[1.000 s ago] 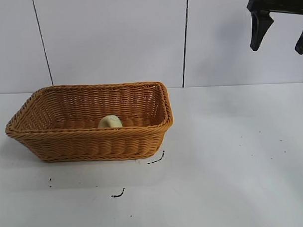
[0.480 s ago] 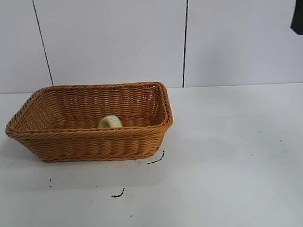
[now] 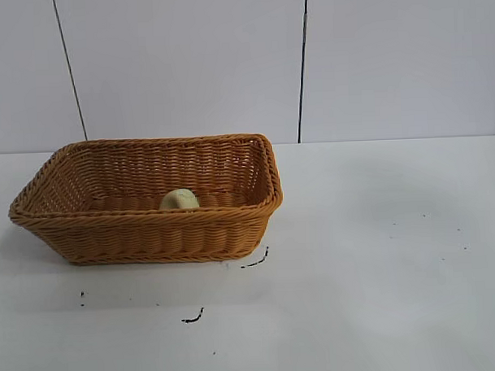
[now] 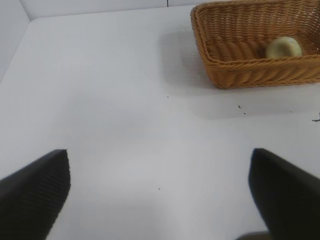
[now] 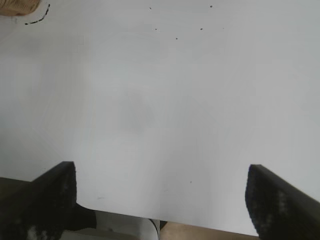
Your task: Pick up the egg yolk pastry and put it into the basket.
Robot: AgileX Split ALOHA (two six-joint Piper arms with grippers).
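Pastry [image 3: 180,199] already inside basket [image 3: 37,211], left-centre of exterior frame; both grippers, left [image 4: 160,195] and right [image 5: 160,197], wide open, empty (neither near it).

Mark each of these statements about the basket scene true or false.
1. The pastry lies inside the basket. True.
2. The basket is tipped on its side. False: it stands upright on the table.
3. The right hand is open and empty. True.
4. The left hand is shut on the pastry. False: it is open, over bare table, away from the basket.
5. Two pastries are in the basket. False: only one.
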